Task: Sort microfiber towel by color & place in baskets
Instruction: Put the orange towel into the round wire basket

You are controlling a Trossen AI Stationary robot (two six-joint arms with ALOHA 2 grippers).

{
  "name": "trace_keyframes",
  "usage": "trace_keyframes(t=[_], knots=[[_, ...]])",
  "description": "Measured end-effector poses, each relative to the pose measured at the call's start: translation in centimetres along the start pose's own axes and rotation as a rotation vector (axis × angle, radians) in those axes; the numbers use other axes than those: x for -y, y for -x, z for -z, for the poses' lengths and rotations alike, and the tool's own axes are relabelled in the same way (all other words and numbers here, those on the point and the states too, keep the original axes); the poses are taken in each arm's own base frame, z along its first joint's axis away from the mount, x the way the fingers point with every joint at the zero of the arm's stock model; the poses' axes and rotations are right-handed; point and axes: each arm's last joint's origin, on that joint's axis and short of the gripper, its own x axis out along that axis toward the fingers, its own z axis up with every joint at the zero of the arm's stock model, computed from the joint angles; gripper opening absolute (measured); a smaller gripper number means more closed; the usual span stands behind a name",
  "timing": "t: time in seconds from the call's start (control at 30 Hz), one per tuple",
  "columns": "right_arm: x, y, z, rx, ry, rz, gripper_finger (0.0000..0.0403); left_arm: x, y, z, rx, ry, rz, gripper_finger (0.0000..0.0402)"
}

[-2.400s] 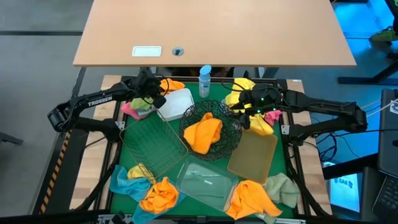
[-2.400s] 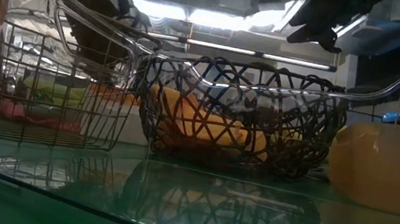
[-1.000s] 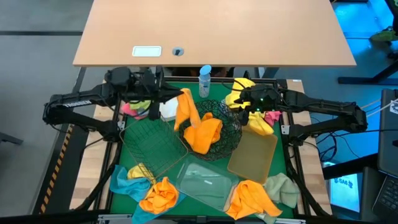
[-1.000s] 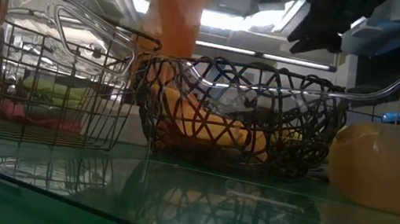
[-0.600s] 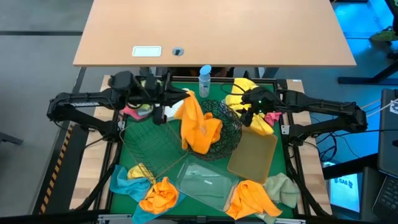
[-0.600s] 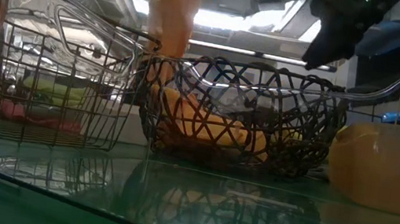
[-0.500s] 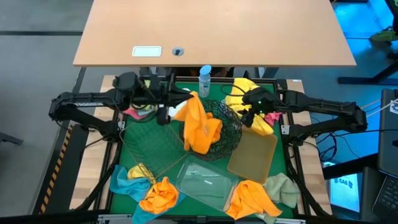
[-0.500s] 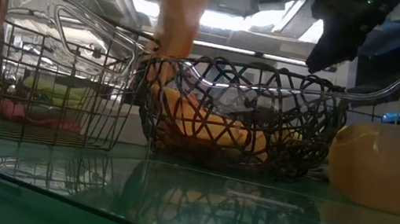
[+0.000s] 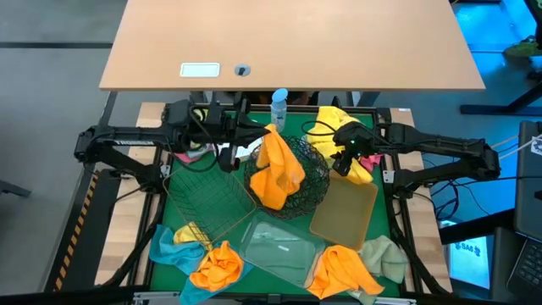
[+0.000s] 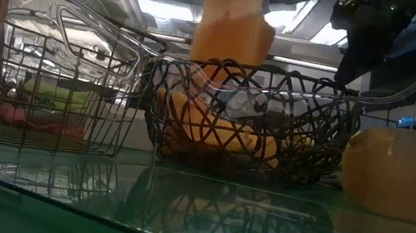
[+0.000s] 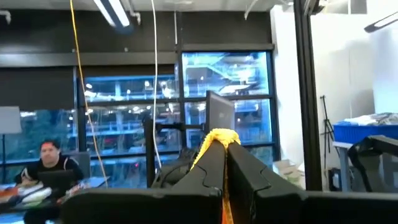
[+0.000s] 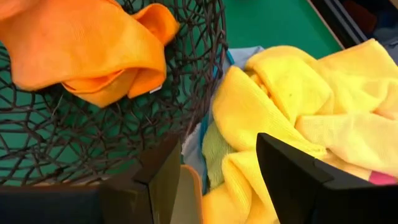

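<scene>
1. Nearest the front of the tabletop (image 9: 379, 222) lie loose towels: an orange one (image 9: 218, 263), a blue one (image 9: 166, 246), another orange one (image 9: 340, 269) and a pale green one (image 9: 386, 257), unsorted beside the clear tray (image 9: 279, 246), probably waiting their turn
2. The wire basket (image 9: 207, 198) and the tan tray (image 9: 345, 210) sit mid-table with no towel showing in them
3. The black bowl (image 9: 313, 180) holds an orange towel (image 12: 81, 46), so it looks to be the orange bin
4. The left tool (image 9: 258, 135) is clamped on a second orange towel (image 9: 279, 161), which hangs over the bowl's far rim with its lower end in the bowl, seemingly held there for release onto its like
5. The right tool (image 12: 205, 165) stands apart above the yellow towels (image 12: 283, 102) just beside the bowl, likely set to pinch one
6. Farthest back, a spray bottle (image 9: 279, 108) stands at the tabletop's edge, and pink towel (image 9: 181, 153) shows under the left arm
</scene>
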Motion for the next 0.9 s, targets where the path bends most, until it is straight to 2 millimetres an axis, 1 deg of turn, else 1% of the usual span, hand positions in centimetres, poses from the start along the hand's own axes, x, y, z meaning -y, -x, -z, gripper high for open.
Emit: trace_keyframes(t=[0.1,0.17,0.23,0.37,0.5,0.57,0.73,0.83,0.9], knots=[[0.0,0.0,0.0,0.000,0.000,0.000,0.0209,0.0,0.0,0.8,-0.081,0.015,-0.002,0.0000],[0.0,0.0,0.0,0.000,0.000,0.000,0.0209,0.0,0.2,1.7,-0.179,0.032,-0.013,0.0000],[0.0,0.0,0.0,0.000,-0.001,0.000,0.0209,-0.1,0.3,3.1,-0.303,0.045,-0.041,0.0000],[0.0,0.0,0.0,-0.002,0.000,0.001,0.0209,-0.4,0.6,6.5,-0.549,0.056,-0.141,0.0000],[0.1,0.0,0.3,-0.032,0.004,0.008,0.0209,-0.8,0.5,10.4,-0.755,0.052,-0.212,0.0000],[0.1,0.0,0.5,-0.049,-0.005,0.012,0.0209,-0.9,0.3,12.4,-0.827,0.054,-0.218,0.0000],[0.1,0.0,0.6,-0.056,-0.028,0.015,0.0209,-1.1,-0.2,16.8,-0.942,0.063,-0.216,0.0000],[0.1,-0.8,1.1,-0.073,-0.028,0.020,0.0209,-1.1,-0.3,19.1,-1.004,0.072,-0.217,0.0005],[0.2,-1.6,1.8,-0.107,-0.050,0.046,0.0209,-1.2,-0.2,20.0,-1.030,0.077,-0.219,0.0015]])
